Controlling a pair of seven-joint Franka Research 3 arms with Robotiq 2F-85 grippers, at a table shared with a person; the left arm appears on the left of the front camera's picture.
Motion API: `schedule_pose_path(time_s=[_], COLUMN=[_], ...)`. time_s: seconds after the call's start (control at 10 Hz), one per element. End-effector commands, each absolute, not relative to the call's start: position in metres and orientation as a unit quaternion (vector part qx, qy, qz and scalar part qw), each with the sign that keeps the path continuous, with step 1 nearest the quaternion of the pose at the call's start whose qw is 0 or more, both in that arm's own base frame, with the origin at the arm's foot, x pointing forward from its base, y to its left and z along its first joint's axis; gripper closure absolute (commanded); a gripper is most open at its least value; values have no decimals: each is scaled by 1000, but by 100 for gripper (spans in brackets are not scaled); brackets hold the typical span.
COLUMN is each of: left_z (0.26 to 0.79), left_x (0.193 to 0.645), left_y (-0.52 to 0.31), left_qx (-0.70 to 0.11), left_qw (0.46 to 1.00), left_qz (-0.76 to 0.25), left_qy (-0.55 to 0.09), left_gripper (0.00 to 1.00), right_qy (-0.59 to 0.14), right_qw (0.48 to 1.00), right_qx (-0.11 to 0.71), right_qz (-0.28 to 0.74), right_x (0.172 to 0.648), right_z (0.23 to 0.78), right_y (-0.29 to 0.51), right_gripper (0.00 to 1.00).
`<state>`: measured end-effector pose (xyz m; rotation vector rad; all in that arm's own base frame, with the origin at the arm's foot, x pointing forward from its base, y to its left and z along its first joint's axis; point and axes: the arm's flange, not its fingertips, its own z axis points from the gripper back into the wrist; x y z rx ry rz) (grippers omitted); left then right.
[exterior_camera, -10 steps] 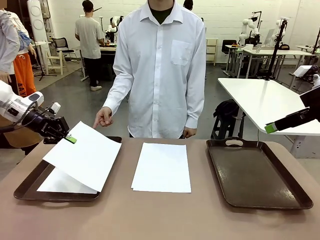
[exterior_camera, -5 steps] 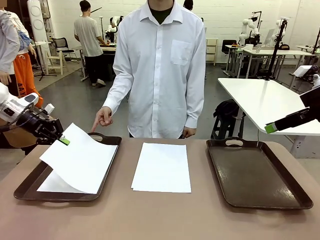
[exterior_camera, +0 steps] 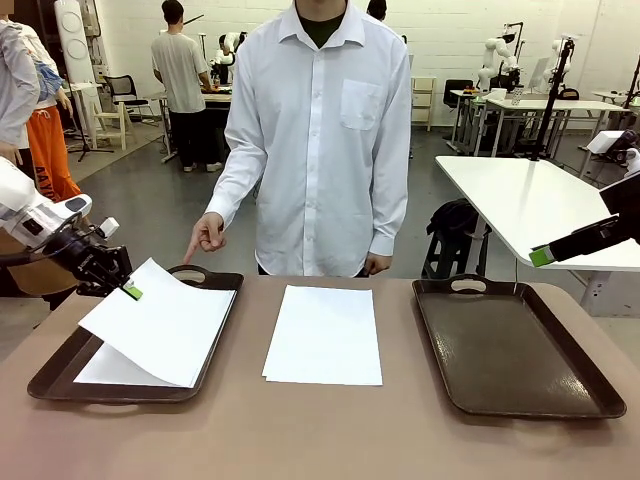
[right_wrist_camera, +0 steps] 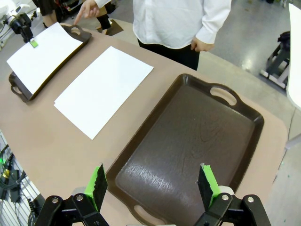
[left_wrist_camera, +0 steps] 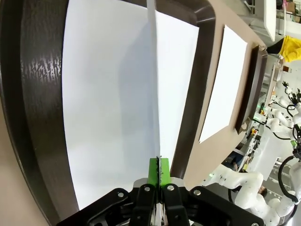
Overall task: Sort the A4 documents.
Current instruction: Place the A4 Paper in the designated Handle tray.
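My left gripper (exterior_camera: 130,291) is shut on the middle of the left edge of a white A4 sheet (exterior_camera: 165,320), holding it tilted over the left brown tray (exterior_camera: 50,385). Another sheet (exterior_camera: 115,367) lies flat in that tray beneath it. In the left wrist view the green pads (left_wrist_camera: 159,172) pinch the held sheet's edge (left_wrist_camera: 153,94) above the lying sheet (left_wrist_camera: 103,108). A small stack of A4 documents (exterior_camera: 324,334) rests on the table centre. My right gripper (right_wrist_camera: 153,188) hangs open high above the right tray (right_wrist_camera: 188,146). The person's hand (exterior_camera: 206,236) points down at the left tray.
The right brown tray (exterior_camera: 510,345) holds nothing. The person in a white shirt (exterior_camera: 320,140) stands at the far table edge. A white table (exterior_camera: 530,205) stands behind on the right. The brown tabletop (exterior_camera: 320,430) is bare in front.
My left gripper has drawn the held sheet leftward and lowered it over the left tray. The right arm and the person's pointing hand stayed put.
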<state>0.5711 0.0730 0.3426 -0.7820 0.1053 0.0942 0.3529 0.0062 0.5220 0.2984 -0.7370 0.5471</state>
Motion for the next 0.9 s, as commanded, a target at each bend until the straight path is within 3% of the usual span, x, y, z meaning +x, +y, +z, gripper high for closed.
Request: schedule_pose_path(time_s=[0.0,0.1,0.8], left_z=[349,348,350], left_x=[577,577,573], left_y=[74,74,78], left_qx=[-359,-350,-316], left_qw=[928,931,945], left_qz=[64,71,59], left_qy=[72,76,58], left_gripper=[99,99,29], right_qy=[-353,-353,-353], right_qw=[885,885,885], right_qx=[150,150,150], right_qz=[264,264,264], right_x=[354,354,354], right_z=[520,520,520], right_y=[7,7,7], right_gripper=[0,0,0])
